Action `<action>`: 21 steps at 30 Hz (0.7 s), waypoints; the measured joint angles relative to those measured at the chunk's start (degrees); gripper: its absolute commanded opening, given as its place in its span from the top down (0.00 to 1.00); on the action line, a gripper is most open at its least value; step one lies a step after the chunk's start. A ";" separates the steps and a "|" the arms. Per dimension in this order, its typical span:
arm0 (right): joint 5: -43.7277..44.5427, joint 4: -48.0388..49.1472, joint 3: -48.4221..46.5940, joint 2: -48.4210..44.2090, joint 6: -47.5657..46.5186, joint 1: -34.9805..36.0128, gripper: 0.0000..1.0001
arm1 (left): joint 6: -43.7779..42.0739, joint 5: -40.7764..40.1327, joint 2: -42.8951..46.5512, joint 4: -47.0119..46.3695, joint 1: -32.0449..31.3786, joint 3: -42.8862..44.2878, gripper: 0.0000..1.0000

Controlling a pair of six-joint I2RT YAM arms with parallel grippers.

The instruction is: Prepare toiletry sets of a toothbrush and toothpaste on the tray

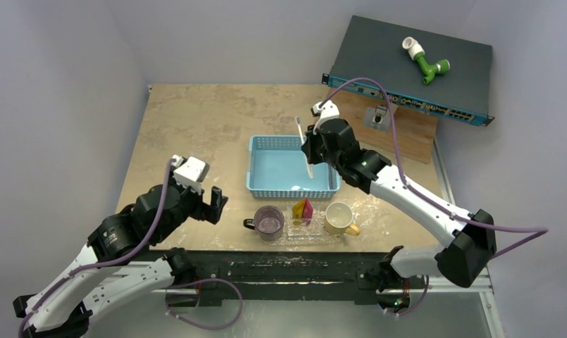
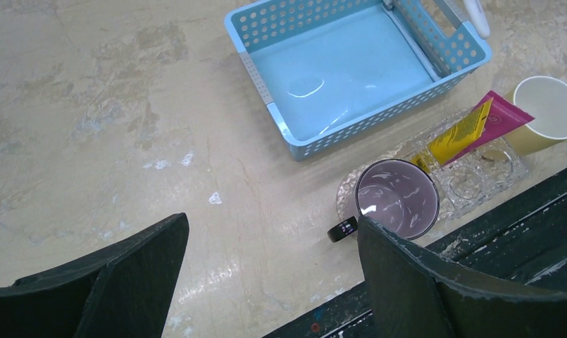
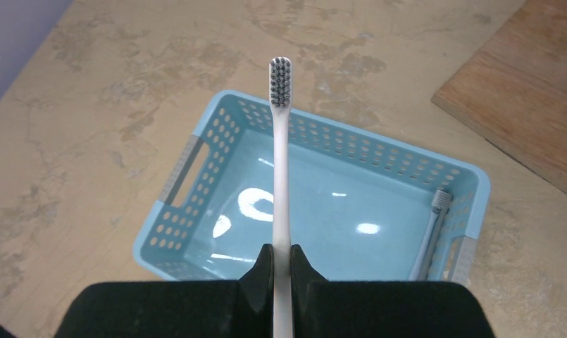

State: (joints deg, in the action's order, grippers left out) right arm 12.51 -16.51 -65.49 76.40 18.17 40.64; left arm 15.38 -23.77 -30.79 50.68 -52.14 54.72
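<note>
My right gripper (image 3: 282,257) is shut on the handle of a thin white toothbrush (image 3: 282,162), its bristle head pointing away, held above the light-blue basket (image 3: 196,197). In the top view this gripper (image 1: 309,152) hangs over the basket (image 1: 292,169). A second toothbrush (image 3: 430,236) lies along the basket's inner wall. The clear tray (image 2: 477,184) lies near the table's front edge with a yellow toothpaste tube (image 2: 460,134) and a pink one (image 2: 504,118) on it. My left gripper (image 2: 272,222) is open and empty, to the left of the tray (image 1: 308,236).
A purple mug (image 1: 268,222) and a pale yellow mug (image 1: 339,217) stand at the two ends of the tray. At the back right a wooden block (image 1: 407,127) carries a dark network switch (image 1: 414,67) with a green-and-white pipe fitting (image 1: 425,60).
</note>
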 measured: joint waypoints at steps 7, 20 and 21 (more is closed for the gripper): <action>-3.78 -1.70 -0.04 -4.37 -1.25 4.35 1.00 | -0.07 2.27 0.00 -0.02 0.00 0.00 0.11; -22.03 -7.21 0.31 -11.89 -4.42 8.46 1.00 | 0.20 16.81 -0.37 -1.92 0.00 0.76 0.11; -23.12 -7.50 0.48 -12.41 -4.74 8.74 1.00 | 0.35 18.64 -0.52 -2.21 0.00 1.03 0.11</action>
State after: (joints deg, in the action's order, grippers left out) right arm -10.61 -24.01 -65.01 63.99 13.43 49.39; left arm 15.73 -5.13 -31.31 48.47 -52.14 55.75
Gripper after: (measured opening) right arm 0.025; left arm 0.891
